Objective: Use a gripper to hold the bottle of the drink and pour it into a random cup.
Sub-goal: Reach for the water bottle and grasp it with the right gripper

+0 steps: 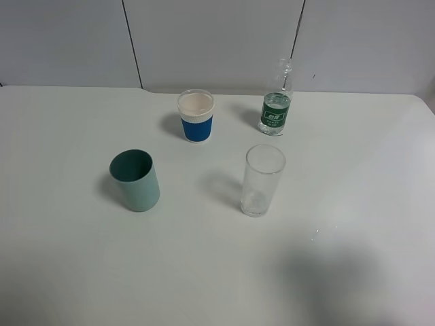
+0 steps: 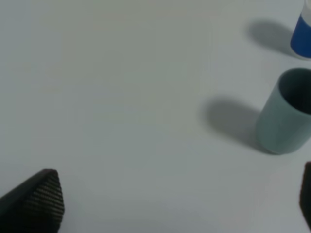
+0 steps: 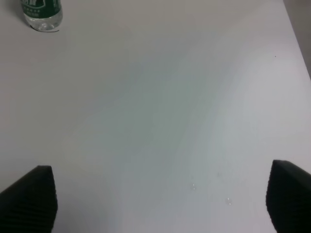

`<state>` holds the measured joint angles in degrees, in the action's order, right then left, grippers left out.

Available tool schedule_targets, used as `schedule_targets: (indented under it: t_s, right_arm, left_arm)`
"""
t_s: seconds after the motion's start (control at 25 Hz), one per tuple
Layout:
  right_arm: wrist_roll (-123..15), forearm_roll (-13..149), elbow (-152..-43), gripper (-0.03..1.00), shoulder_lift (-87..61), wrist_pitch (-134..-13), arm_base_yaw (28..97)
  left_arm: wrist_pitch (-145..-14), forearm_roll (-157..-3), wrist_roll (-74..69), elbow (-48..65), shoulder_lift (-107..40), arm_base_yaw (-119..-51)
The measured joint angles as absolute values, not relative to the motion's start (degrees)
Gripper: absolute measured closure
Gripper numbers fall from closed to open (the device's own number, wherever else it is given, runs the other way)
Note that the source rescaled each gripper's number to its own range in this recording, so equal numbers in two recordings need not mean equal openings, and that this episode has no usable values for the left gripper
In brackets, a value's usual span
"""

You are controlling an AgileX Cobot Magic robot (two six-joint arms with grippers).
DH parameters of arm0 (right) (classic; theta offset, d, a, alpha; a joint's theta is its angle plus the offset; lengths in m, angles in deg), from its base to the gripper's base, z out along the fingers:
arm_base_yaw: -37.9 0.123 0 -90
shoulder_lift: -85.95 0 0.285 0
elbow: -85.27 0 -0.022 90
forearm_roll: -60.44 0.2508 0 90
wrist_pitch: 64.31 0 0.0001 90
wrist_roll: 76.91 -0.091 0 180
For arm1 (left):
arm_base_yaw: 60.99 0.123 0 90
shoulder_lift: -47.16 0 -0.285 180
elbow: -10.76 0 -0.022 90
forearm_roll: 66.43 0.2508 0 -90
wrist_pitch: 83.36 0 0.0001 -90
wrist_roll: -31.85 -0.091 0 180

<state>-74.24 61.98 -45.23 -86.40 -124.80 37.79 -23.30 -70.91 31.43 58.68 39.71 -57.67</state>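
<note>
The small clear bottle (image 1: 276, 109) with a dark green label stands upright at the back of the white table (image 1: 353, 204); its base shows in the right wrist view (image 3: 42, 13). The tall clear glass cup (image 1: 262, 180) stands upright in front of it, near the table's middle. My left gripper (image 2: 180, 204) is open above bare table, with the teal cup ahead and to one side. My right gripper (image 3: 160, 201) is open above bare table, well short of the bottle. Neither arm shows in the high view.
A teal-green cup (image 1: 136, 180) stands at the left, also in the left wrist view (image 2: 284, 119). A white cup with a blue band (image 1: 196, 116) stands at the back middle; its edge shows in the left wrist view (image 2: 302, 36). The table's right edge (image 3: 296, 39) is near.
</note>
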Motion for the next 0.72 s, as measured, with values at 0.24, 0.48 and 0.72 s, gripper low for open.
schedule_targets:
  t_s: [0.24,0.48,0.72]
  right_arm:
    - [-74.24,61.98,-45.23,0.19,-86.40,-124.80,37.79]
    - [-74.24,61.98,-45.23,0.19,-86.40,-124.80,37.79]
    - [-74.24,61.98,-45.23,0.19,-86.40,-124.80,37.79]
  left_arm:
    - [-23.30,-70.91,31.43,58.68,39.71,-57.67]
    - [-23.30,-70.91,31.43,58.68,39.71,-57.67]
    - [-23.30,-70.91,31.43,58.68,39.71,-57.67]
